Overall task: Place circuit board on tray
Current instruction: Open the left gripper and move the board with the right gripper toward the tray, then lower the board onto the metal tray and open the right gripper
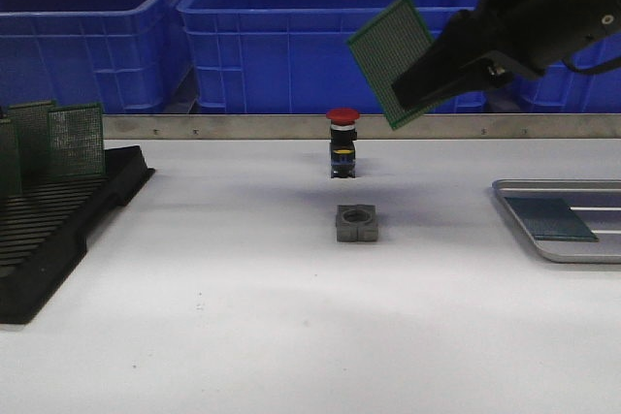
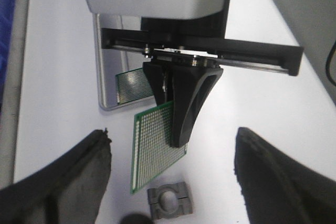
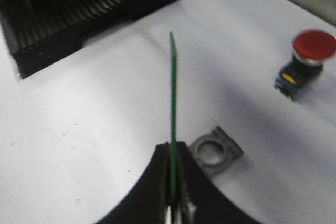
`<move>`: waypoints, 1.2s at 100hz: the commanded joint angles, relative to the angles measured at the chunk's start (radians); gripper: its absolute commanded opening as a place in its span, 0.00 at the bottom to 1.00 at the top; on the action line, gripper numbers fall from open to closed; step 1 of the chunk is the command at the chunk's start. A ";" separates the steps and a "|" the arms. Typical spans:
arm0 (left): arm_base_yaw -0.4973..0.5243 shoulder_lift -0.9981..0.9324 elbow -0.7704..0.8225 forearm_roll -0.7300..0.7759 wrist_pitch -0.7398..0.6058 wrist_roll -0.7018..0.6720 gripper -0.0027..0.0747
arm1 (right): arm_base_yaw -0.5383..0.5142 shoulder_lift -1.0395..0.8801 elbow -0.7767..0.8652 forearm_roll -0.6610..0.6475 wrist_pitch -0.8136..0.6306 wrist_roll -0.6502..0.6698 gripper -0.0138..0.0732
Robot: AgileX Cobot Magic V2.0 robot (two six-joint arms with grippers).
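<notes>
My right gripper [image 1: 415,96] is shut on a green perforated circuit board [image 1: 391,57] and holds it tilted, high above the middle of the table. In the right wrist view the board [image 3: 172,93] stands edge-on between the closed fingers [image 3: 172,182]. The silver-grey tray [image 1: 568,251] lies at the right edge of the table, well to the right of and below the held board, with another board [image 1: 549,218] flat on it. My left gripper [image 2: 170,182] is open and empty, up high, looking down on the held board [image 2: 155,153] and the tray [image 2: 107,61].
A black slotted rack [image 1: 58,230] at the left holds several upright boards [image 1: 60,138]. A red-topped push button [image 1: 343,143] and a grey clamp block [image 1: 356,223] stand mid-table. Blue bins [image 1: 291,36] line the back behind a metal rail.
</notes>
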 commanded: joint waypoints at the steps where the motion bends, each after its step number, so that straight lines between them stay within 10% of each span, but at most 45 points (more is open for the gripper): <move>1: 0.010 -0.057 -0.050 -0.062 0.012 -0.012 0.66 | -0.041 -0.008 -0.013 0.050 -0.016 0.107 0.02; 52: 0.019 -0.057 -0.054 -0.049 0.014 -0.012 0.66 | -0.314 0.179 -0.004 0.050 -0.052 0.286 0.05; 81: 0.022 -0.057 -0.056 -0.049 0.014 -0.012 0.64 | -0.324 0.187 -0.007 0.025 -0.071 0.285 0.84; 120: 0.150 -0.059 -0.219 -0.036 0.020 -0.395 0.50 | -0.324 0.088 -0.007 -0.216 -0.128 0.285 0.59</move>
